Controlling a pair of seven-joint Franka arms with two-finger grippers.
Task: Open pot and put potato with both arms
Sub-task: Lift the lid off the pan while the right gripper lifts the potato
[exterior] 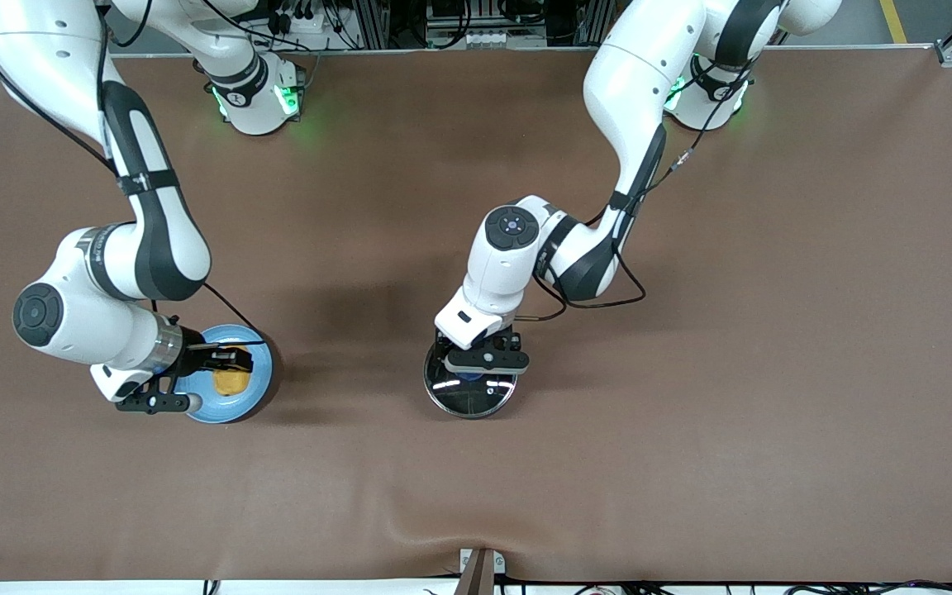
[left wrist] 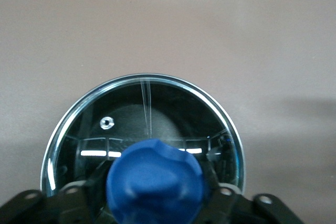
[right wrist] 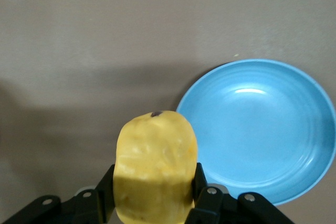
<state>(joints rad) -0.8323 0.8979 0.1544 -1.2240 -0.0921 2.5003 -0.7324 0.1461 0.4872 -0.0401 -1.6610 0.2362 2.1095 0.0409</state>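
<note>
The pot (exterior: 469, 401) stands mid-table with its glass lid (left wrist: 147, 108) on it; its handle is hidden. My left gripper (exterior: 471, 372) comes down from above, its fingers closing on both sides of the lid's blue knob (left wrist: 155, 182). The yellow potato (right wrist: 155, 166) is clamped in my right gripper (right wrist: 155, 195). In the front view the potato (exterior: 231, 382) hangs over the light-blue plate (exterior: 224, 413), toward the right arm's end of the table.
The light-blue plate (right wrist: 262, 129) has nothing lying on it. Brown table mat (exterior: 691, 372) spreads all around the pot and plate. A small bracket (exterior: 480, 566) sits at the table edge nearest the front camera.
</note>
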